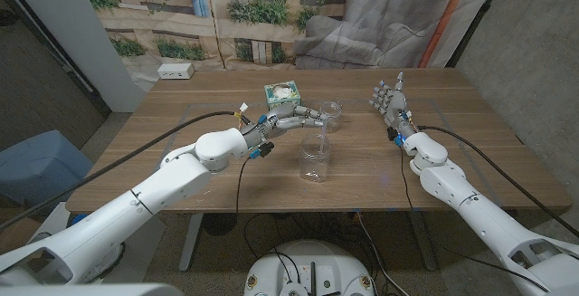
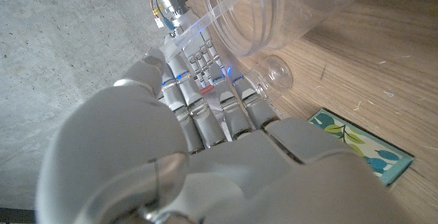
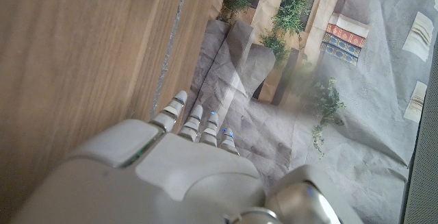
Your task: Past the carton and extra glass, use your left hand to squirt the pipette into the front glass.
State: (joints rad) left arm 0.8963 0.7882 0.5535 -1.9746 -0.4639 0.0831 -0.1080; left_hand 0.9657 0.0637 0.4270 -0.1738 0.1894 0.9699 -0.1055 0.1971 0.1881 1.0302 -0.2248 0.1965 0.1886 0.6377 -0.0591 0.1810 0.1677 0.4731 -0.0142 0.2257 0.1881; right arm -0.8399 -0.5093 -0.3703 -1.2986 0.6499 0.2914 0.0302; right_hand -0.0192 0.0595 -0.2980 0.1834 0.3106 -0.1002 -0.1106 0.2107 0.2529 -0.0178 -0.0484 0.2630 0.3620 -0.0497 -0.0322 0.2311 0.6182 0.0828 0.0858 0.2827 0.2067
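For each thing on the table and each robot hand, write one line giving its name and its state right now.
Front glass: upright, looks empty.
Extra glass: upright, behind the front one.
Carton: upright, open at the top.
Pipette: held, dipping down into the front glass.
Left hand: holds the pipette in the front glass.
Right hand: open, raised, holding nothing.

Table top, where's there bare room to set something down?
Bare wood lies along the table's left side, from the white box forward, and between the front glass and the right hand. It is crowded mid-table: carton, rear glass and left hand cluster together.
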